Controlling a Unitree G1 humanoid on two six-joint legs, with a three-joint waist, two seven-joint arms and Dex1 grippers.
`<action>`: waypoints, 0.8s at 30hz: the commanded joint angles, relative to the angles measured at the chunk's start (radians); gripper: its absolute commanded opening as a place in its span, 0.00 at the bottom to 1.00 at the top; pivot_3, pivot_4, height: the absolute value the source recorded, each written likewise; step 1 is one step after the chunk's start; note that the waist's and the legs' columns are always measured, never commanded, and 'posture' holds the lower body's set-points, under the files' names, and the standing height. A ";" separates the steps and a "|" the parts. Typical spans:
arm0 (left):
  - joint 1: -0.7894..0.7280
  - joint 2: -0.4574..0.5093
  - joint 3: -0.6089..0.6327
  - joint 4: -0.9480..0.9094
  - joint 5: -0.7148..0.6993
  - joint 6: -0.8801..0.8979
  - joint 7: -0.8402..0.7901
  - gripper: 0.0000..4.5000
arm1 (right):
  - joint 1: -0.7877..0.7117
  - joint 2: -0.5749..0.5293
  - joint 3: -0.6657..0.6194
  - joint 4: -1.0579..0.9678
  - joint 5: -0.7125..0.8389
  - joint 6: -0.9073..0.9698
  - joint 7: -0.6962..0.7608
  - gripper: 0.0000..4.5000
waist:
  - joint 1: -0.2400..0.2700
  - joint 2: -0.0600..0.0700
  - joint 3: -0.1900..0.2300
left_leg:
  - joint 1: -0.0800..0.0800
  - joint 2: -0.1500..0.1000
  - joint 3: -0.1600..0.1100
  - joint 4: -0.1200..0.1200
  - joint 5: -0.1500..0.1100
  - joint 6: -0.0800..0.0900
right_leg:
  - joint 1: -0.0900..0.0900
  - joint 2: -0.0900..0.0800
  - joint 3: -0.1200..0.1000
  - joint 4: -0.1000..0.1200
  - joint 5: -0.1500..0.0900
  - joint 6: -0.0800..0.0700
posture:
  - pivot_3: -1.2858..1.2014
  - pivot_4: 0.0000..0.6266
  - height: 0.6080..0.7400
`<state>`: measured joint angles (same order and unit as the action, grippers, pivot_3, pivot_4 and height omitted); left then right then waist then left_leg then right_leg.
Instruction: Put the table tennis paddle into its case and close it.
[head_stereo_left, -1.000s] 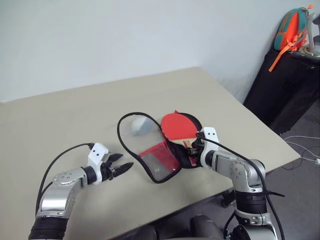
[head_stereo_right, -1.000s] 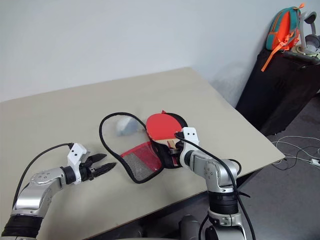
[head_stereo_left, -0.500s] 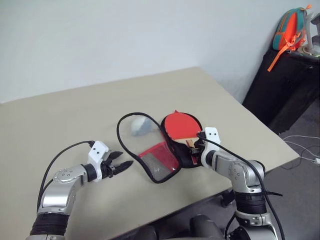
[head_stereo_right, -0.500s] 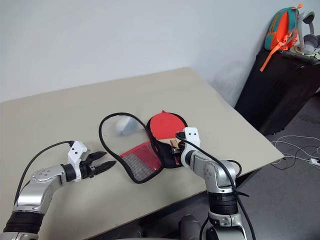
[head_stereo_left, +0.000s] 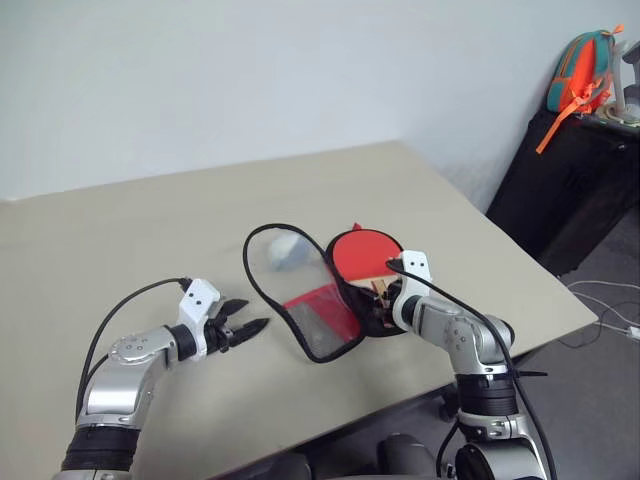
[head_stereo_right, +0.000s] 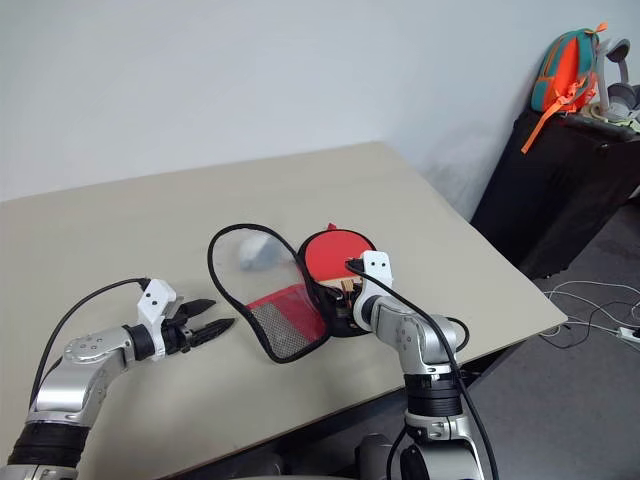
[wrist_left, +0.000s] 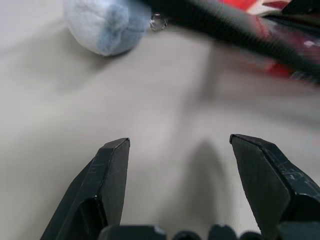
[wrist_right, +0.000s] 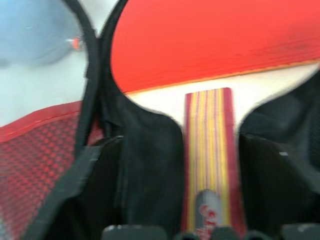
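Both jaws are gaping empty; we are seeing the paddle (wrist_right: 215, 45) lying in the case (head_stereo_left: 335, 318), handle toward our right gripper (head_stereo_left: 388, 298), the nearer one.

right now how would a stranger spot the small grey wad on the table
On the beige table, find the open black and red paddle-shaped pouch near the front edge. The pale grey-blue soft wad lies inside the loop of its opened black flap, beside the round red bat; it alone is pale and lumpy.
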<state>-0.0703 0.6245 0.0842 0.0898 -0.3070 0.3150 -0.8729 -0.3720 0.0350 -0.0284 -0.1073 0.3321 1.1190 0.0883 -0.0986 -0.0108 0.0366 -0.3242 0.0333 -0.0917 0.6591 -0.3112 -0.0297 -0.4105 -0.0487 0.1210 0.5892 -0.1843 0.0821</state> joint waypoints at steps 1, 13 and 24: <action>-0.058 -0.014 -0.017 -0.030 -0.001 -0.001 0.000 0.76 | 0.048 -0.065 -0.039 -0.106 0.028 -0.065 0.062 0.98 | 0.003 0.001 0.000 | -0.001 0.000 -0.001 0.000 0.000 0.000 | 0.000 0.000 0.000 0.000 0.000 0.001 | 0.52 0.00 1.00; -0.352 -0.296 -0.167 0.117 0.014 0.035 0.055 0.76 | -0.047 -0.143 -0.412 -0.180 0.413 -0.261 0.235 0.98 | -0.007 0.009 0.007 | -0.002 -0.001 0.000 0.001 -0.001 0.000 | 0.000 0.001 0.002 0.000 0.000 0.004 | 0.52 0.00 1.00; -0.440 -0.358 -0.219 0.201 0.039 0.289 0.119 0.76 | -0.054 -0.145 -0.419 -0.024 0.337 -0.446 0.077 0.98 | -0.008 0.011 0.008 | -0.002 -0.002 0.000 0.000 -0.001 0.000 | -0.001 0.001 0.004 0.000 0.000 0.003 | 0.52 0.00 1.00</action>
<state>-0.4993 0.2429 -0.1421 0.3234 -0.2537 0.5448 -0.7425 -0.4150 -0.1010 -0.4568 -0.1014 0.6645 0.7026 0.1689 -0.1064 -0.0001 0.0448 -0.3260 0.0313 -0.0913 0.6596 -0.3118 -0.0297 -0.4117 -0.0472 0.1252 0.5890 -0.1843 0.0856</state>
